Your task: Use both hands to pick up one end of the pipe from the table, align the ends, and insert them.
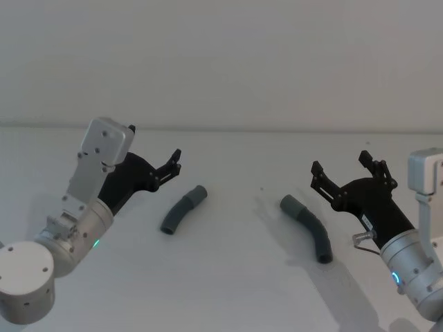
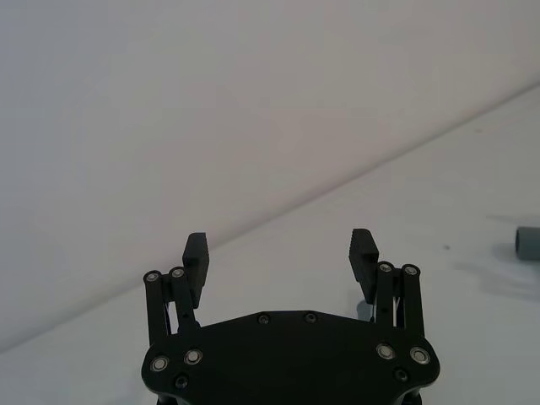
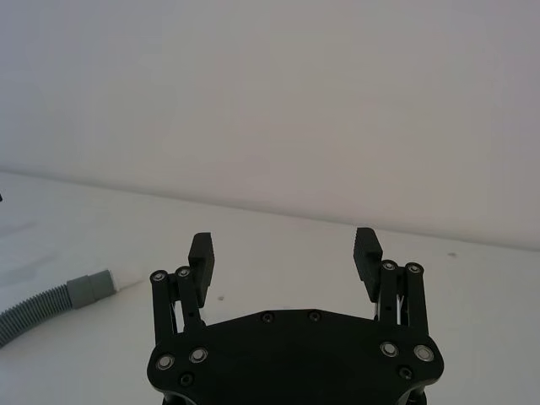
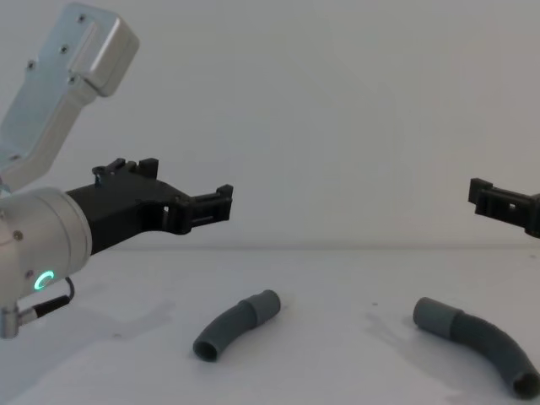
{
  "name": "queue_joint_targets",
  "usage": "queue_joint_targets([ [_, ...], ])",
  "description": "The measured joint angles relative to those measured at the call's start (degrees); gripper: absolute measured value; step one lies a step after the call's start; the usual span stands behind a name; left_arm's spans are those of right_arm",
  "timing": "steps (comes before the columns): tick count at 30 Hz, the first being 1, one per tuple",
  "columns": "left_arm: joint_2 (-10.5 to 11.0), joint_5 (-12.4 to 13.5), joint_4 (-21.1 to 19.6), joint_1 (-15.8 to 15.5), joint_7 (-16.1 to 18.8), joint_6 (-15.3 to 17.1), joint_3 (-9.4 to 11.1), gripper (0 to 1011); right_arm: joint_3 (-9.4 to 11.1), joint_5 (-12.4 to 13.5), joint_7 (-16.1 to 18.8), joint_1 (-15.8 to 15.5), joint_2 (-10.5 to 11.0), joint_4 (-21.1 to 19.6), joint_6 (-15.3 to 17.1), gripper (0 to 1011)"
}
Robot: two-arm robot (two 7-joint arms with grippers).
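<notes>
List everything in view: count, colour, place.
short pipe: 1, dark grey, lying on the table left of centre, apart from the other piece
long pipe: 1, dark grey, lying on the table right of centre
table: 1, white, across the foreground
wall: 1, pale grey, behind the table
left gripper: 1, black, open and holding nothing, above the table just left of the short pipe
right gripper: 1, black, open and holding nothing, above the table just right of the long pipe
</notes>
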Motion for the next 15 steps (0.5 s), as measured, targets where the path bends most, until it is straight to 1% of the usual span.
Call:
queue_joint_targets([
  [2, 0.23, -0.19, -0.39, 0.03, -0.39, 0.73, -0.01, 1001, 0.0, 0.0, 0.0, 0.0, 0.0, 0.0, 0.0, 1002],
  [7, 1.0, -1.27, -1.85, 0.08, -2.1, 3.94, -0.11, 1001, 0.0, 0.0, 0.0, 0.0, 0.0, 0.0, 0.0, 1002],
  [8, 1.21, -1.73, -2.28, 0.08, -2.75, 5.13, -0.16, 1001, 0.0, 0.0, 0.0, 0.0, 0.0, 0.0, 0.0, 1002],
  [12, 1.7, -2.58, -3.12, 0.06, -3.92, 7.36, -0.26, 1001, 0.0, 0.0, 0.0, 0.0, 0.0, 0.0, 0.0, 1002],
  [13, 1.95, -3.12, -3.5, -0.02, -4.68, 8.76, -0.31, 1001, 0.0, 0.0, 0.0, 0.0, 0.0, 0.0, 0.0, 1002],
  [15, 2.14, -3.59, -3.84, -0.11, -5.34, 10.01, -0.34, 1001, 0.0, 0.0, 0.0, 0.0, 0.0, 0.0, 0.0, 1002],
])
